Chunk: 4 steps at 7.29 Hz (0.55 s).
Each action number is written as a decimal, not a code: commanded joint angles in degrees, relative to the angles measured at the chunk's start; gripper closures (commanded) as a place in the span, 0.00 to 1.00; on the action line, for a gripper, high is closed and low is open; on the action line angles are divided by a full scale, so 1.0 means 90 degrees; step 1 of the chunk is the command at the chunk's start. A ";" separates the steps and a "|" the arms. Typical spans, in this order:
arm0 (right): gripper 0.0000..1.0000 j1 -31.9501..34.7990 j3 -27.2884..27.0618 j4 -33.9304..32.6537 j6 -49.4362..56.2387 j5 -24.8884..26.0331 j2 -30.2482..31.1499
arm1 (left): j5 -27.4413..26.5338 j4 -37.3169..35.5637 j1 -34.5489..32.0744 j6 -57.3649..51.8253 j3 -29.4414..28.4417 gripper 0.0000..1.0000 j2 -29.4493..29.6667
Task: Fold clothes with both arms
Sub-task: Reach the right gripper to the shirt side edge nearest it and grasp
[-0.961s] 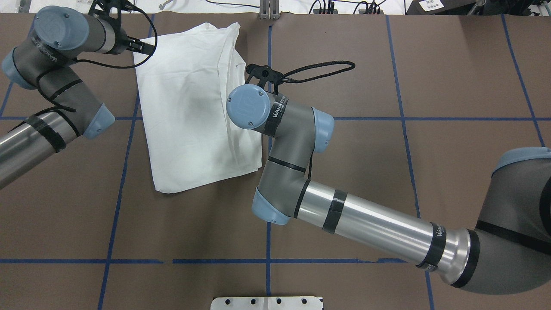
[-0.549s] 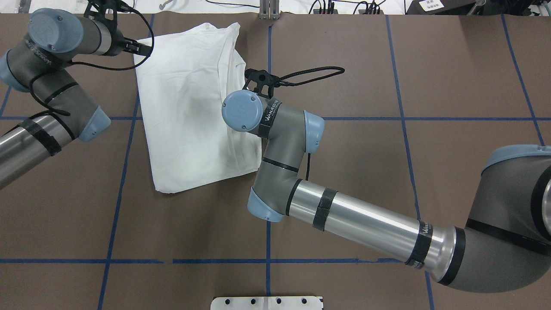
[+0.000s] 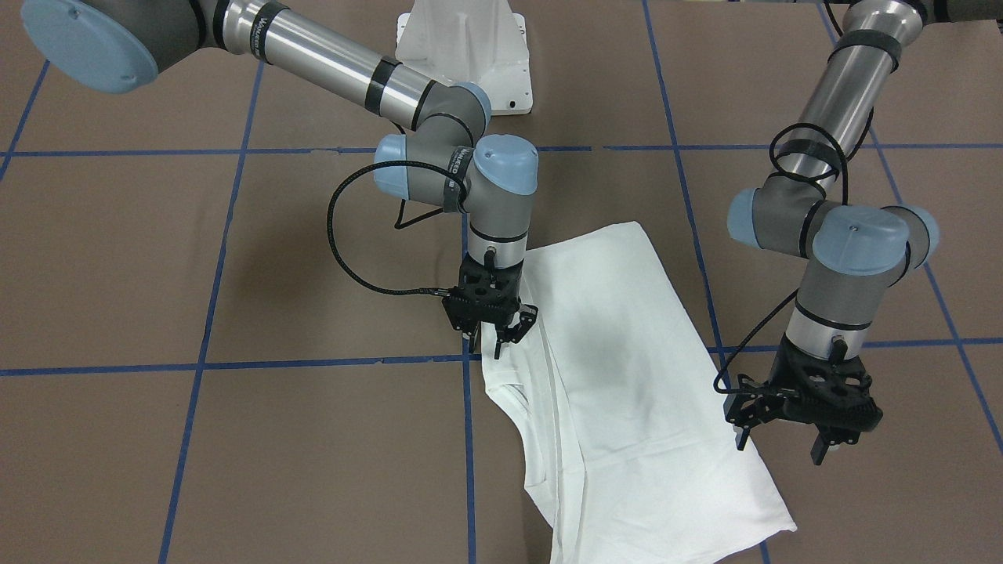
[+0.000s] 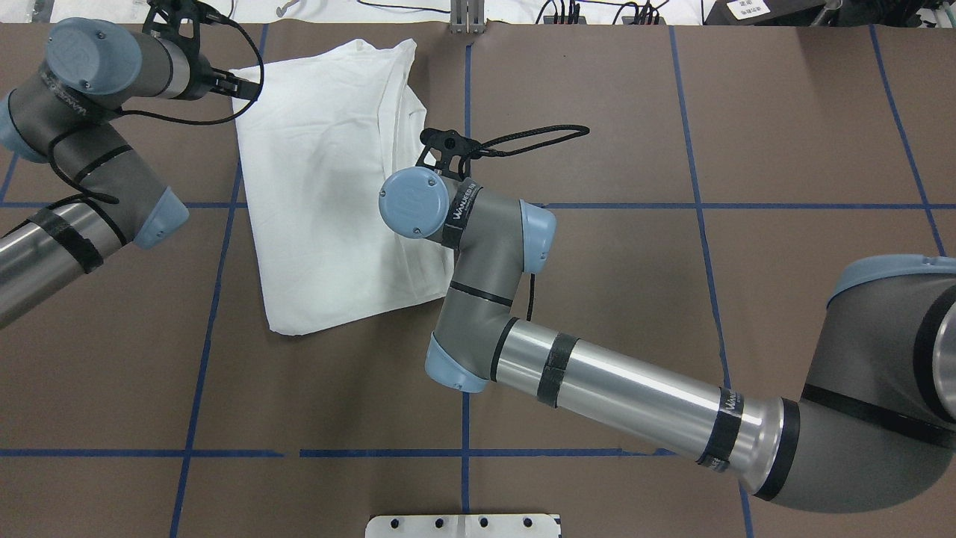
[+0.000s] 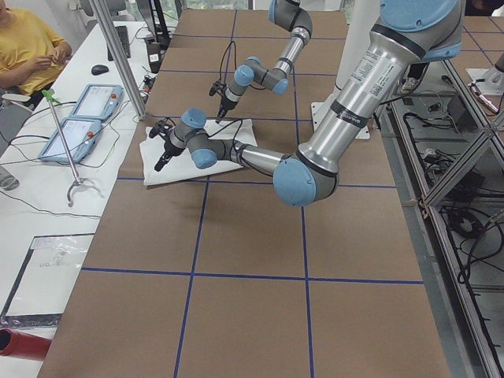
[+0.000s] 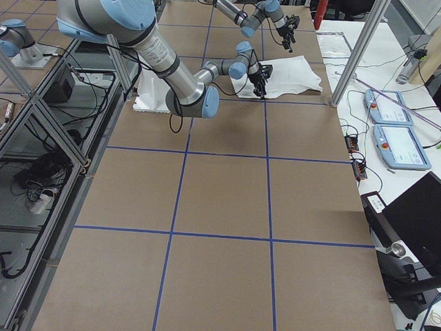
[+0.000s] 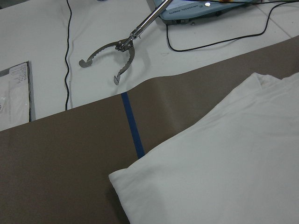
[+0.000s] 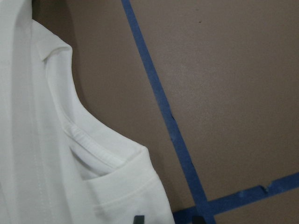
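Brown paper covers your table [image 4: 784, 112], squared off by blue tape [image 4: 702, 206]. At the far left, the left arm [image 4: 97, 175] bends toward the far edge. Its wrist band carries white lettering that you can't read at this size. The left gripper [image 3: 780, 446] hangs at the shirt's left edge with its jaws spread wide and nothing between them. Neither finger touches the cloth.

The shirt [image 4: 321, 187] lies left of centre, folded into a long strip. Its long axis runs from the robot's side out to the far edge, with the far end leaning slightly left. The ribbed collar [image 8: 93, 154] opens off the right long edge and faces right. The front camera cuts off the shirt's far end. From overhead, the right wrist hides part of the shirt's right edge.

The right gripper [image 3: 490, 345] points down at that right edge, just on the robot's side of the collar. Its fingertips [image 8: 138, 218] stand apart, one over cloth and one beyond the edge by the tape, so they straddle the edge unclenched. The right arm [image 4: 612, 381] comes in from the lower right. Its lettering [image 4: 464, 211] begins "WAN", and the rest is unclear.
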<state>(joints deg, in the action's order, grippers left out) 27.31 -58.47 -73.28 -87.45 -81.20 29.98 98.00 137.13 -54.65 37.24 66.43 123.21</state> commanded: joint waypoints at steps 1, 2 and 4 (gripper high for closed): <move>0.60 -0.0046 0.0003 0.0007 0.0000 0.0047 -0.0021 | 0.0000 -0.0002 -0.0002 -0.0007 0.0002 0.00 -0.0018; 0.60 -0.0056 0.0003 0.0007 0.0000 0.0057 -0.0011 | 0.0000 -0.0003 -0.0002 -0.0007 0.0002 0.00 -0.0018; 0.63 -0.0056 0.0003 0.0007 0.0000 0.0077 -0.0011 | 0.0000 -0.0003 -0.0002 -0.0007 0.0002 0.00 -0.0018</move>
<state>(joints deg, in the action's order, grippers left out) 26.85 -58.45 -73.22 -87.45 -80.63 29.87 98.00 137.11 -54.67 37.18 66.45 123.05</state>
